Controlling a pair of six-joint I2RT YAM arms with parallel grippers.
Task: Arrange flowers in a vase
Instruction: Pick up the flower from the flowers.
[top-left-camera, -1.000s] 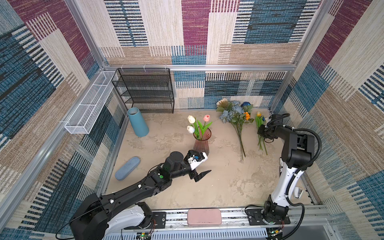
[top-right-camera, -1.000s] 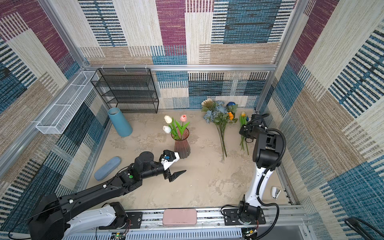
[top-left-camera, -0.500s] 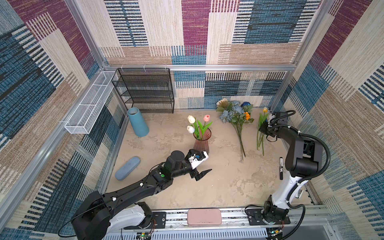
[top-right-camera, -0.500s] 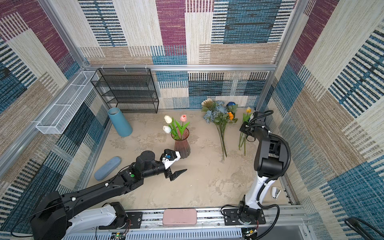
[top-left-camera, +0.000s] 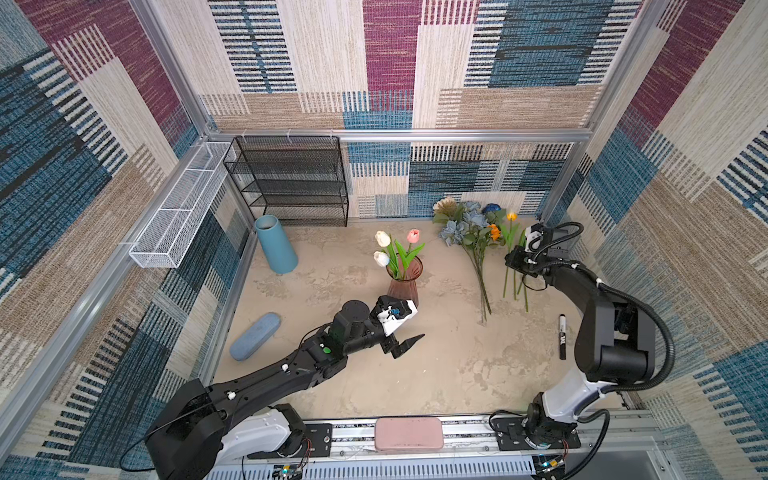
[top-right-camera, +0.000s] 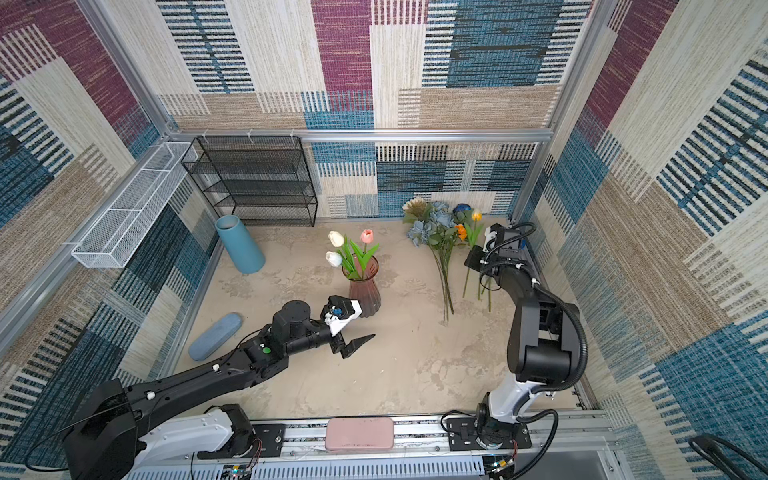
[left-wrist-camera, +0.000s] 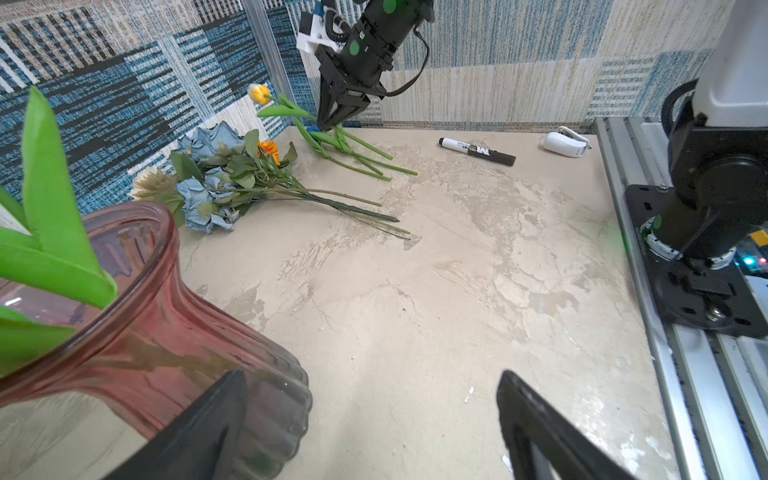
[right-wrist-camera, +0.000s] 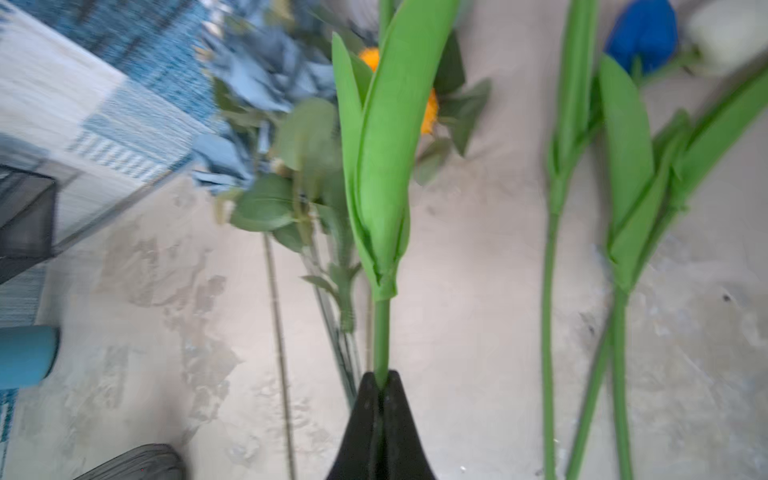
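Note:
A ribbed red glass vase (top-left-camera: 403, 286) (top-right-camera: 365, 291) (left-wrist-camera: 166, 332) stands mid-table with two white tulips (top-left-camera: 382, 239) and a pink tulip (top-left-camera: 413, 235) in it. My left gripper (top-left-camera: 409, 328) (left-wrist-camera: 370, 374) is open, held well above the table near the vase, nothing between its fingers. At the back right my right gripper (top-left-camera: 513, 266) (right-wrist-camera: 380, 378) is shut on the green stem of a yellow tulip (top-left-camera: 512, 216) (left-wrist-camera: 259, 93), whose bloom is tilted up off the table. More flowers lie beside it: pale blue roses (top-left-camera: 461, 226), a cream sunflower (top-left-camera: 444, 204), an orange bloom (top-left-camera: 493, 231) and a blue tulip (right-wrist-camera: 642, 33).
A blue cylinder vase (top-left-camera: 276, 245) leans at the back left by a black mesh shelf (top-left-camera: 291, 183) and a white wire basket (top-left-camera: 178, 208). A blue oval case (top-left-camera: 254, 336) lies at the left. A black marker (top-left-camera: 562, 336) lies near the right arm's base.
The right arm's elbow has swung out toward the front right while its gripper stays shut on the tulip stem, uncovering the marker. The yellow bloom has shifted slightly. The left arm has barely moved.

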